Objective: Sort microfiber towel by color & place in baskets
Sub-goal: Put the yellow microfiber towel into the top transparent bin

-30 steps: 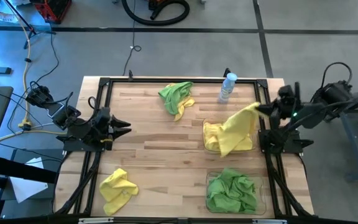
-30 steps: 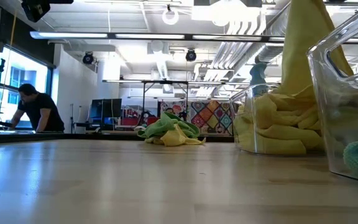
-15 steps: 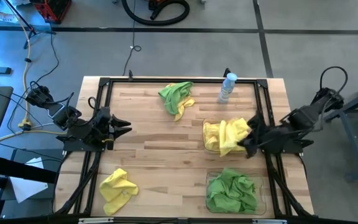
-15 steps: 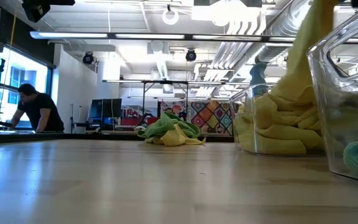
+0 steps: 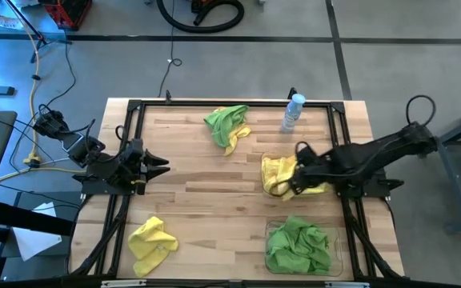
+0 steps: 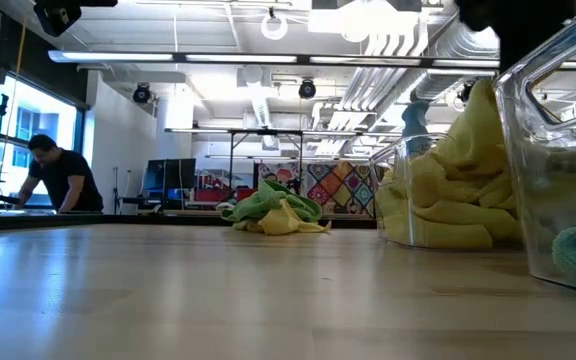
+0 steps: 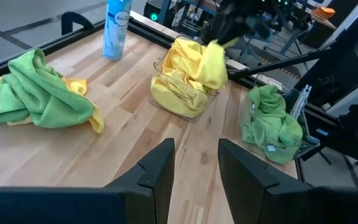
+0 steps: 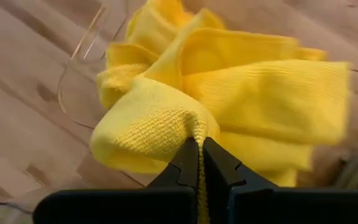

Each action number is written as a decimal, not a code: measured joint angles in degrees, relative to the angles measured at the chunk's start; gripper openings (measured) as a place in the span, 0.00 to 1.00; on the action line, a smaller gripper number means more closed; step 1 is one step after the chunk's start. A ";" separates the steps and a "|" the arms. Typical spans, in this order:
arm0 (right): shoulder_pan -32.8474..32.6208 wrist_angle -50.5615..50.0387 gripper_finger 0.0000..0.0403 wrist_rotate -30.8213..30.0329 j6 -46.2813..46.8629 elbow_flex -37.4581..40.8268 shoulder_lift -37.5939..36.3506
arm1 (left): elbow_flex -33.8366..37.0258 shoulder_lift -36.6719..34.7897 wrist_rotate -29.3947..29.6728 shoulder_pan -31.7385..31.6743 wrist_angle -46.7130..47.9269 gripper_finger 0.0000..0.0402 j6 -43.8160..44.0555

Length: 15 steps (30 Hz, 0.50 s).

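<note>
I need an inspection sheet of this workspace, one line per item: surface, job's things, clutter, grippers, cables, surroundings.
Surface: wooden table inside a black frame.
Job's things: yellow-towel basket; green-towel basket; loose yellow towel at the near left; green and yellow towels heaped at the far edge.
Clutter: spray bottle with a blue cap.
Grippers: right gripper shut on a yellow towel over the yellow-towel basket; left gripper open, waiting at the table's left.
Cables: yellow cable on the floor at the left.
Surroundings: a person at a desk in the room beyond.
</note>
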State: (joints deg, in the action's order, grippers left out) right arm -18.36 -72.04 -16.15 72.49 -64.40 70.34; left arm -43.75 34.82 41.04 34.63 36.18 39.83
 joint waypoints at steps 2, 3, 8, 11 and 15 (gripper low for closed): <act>1.73 1.30 0.00 2.13 -3.89 -0.01 3.14 | 0.00 0.08 -0.03 0.02 -0.01 0.28 0.46; 2.52 0.94 0.00 2.89 -5.48 0.00 4.76 | 0.00 0.09 -0.15 0.02 0.01 0.28 0.51; 6.36 -0.32 0.00 4.78 -10.62 1.91 11.00 | -0.02 0.64 -1.66 0.01 -0.04 0.28 1.89; 8.83 6.60 0.00 8.94 -13.84 6.47 11.95 | -0.02 1.38 -2.01 0.02 -0.03 0.28 2.04; 10.98 18.62 0.00 11.48 -13.43 14.56 12.12 | -0.02 2.52 -2.02 0.00 -0.04 0.28 2.15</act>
State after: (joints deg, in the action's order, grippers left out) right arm -7.38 -53.42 -4.68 59.07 -49.85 82.46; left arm -43.77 37.34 39.01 34.63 36.14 41.98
